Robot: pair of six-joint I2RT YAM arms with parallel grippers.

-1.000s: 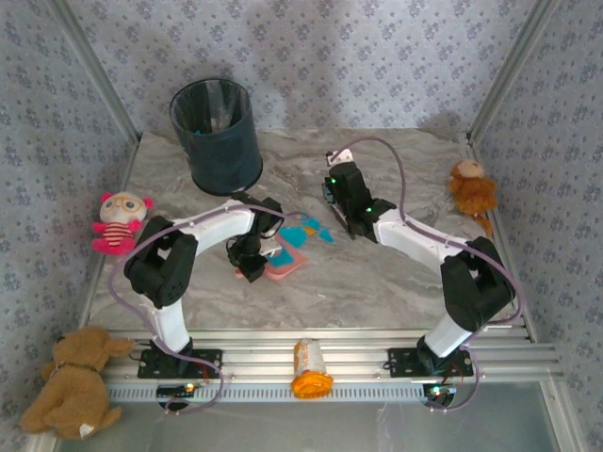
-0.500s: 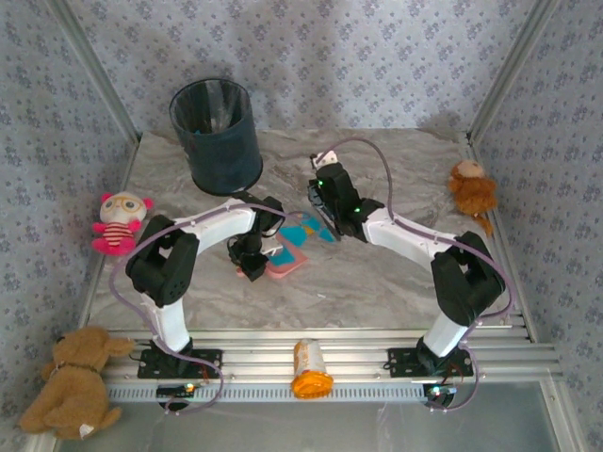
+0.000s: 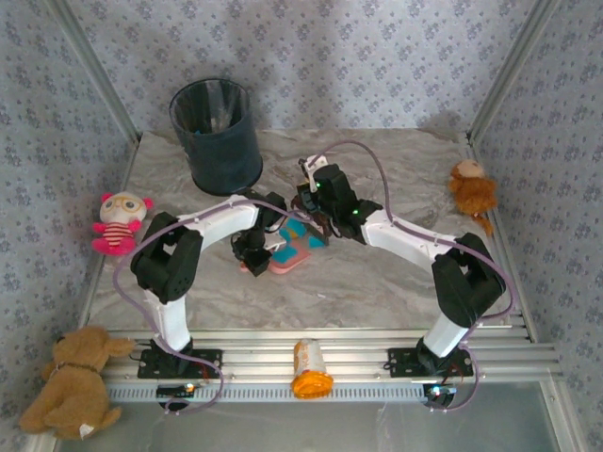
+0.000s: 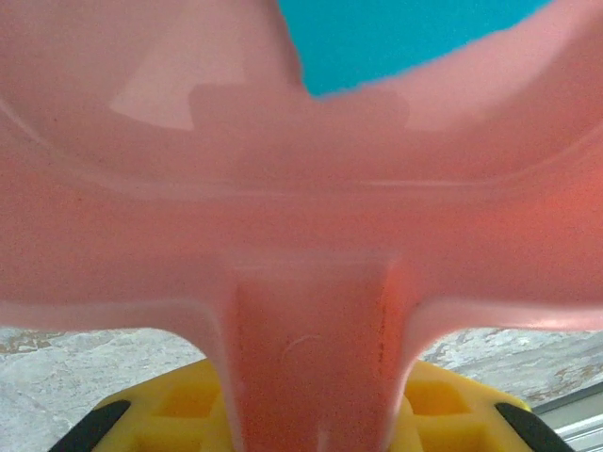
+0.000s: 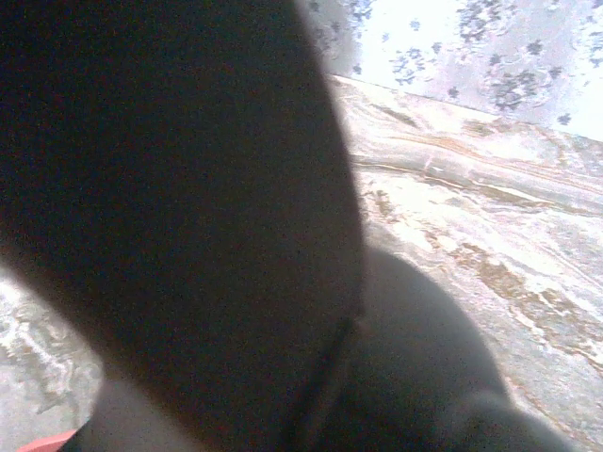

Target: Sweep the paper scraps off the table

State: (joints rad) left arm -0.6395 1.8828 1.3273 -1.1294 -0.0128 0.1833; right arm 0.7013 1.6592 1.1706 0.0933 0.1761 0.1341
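The left gripper is clenched on the handle of the pink dustpan; in the left wrist view the handle runs straight out between the 2 yellow fingers, and the pan spreads wide just ahead of them, low over the table. Some paper scraps lie in the pan and others just beyond its far lip, ahead of the left gripper and slightly to its right; the ones that can be made out are turquoise and one orange, and 1 turquoise piece shows inside the pan in the left wrist view. The right gripper sits just beyond those scraps, on the side away from the dustpan, with its jaws closed on a small brown brush; a blurred dark rounded mass sits close to its camera. Veined tabletop runs off to the right of that mass. A black bin stands well beyond the left gripper, to its left; a pink and white plush toy sits well off to its left; a brown teddy lies behind it past the rail. An orange bottle lies on the rail behind both grippers; a lion plush sits well to the right of the right gripper.
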